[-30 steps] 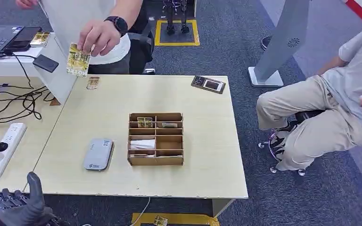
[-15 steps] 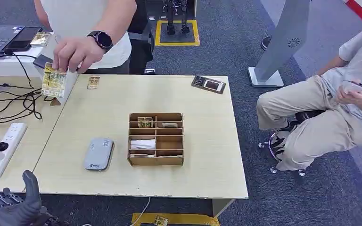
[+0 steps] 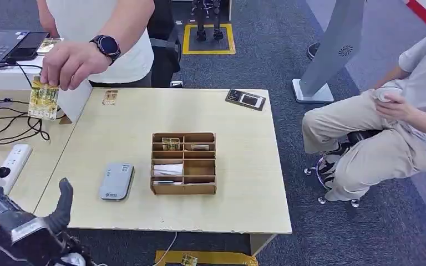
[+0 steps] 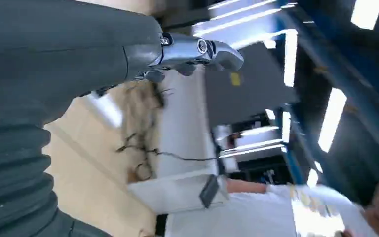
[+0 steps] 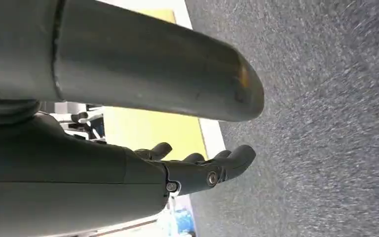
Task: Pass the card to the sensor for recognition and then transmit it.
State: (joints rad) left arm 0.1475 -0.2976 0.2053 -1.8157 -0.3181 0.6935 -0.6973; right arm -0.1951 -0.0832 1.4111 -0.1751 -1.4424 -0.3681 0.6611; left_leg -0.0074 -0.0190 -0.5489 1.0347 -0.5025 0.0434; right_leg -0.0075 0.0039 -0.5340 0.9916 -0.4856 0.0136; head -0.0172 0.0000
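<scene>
A person's hand (image 3: 69, 62) holds a yellow patterned card (image 3: 43, 100) out over the table's far left corner. My left hand (image 3: 25, 219) is raised below the table's near left edge, empty, thumb and fingers spread apart. In the left wrist view its fingertips (image 4: 197, 49) point out into the room and the card (image 4: 321, 197) shows as a blur. The grey sensor (image 3: 116, 180) lies on the table left of the cardboard sorting box (image 3: 183, 163). My right hand (image 5: 197, 170) hangs over grey carpet, fingers loosely apart and empty.
Another card (image 3: 109, 97) and a dark device (image 3: 245, 100) lie at the table's far edge. A power strip (image 3: 8, 166) and cables lie on the left desk. A seated person (image 3: 388, 127) is close on the right.
The person's hand has carried the card down and to the left, toward me. My left hand has risen and turned, with thumb and fingers now spread.
</scene>
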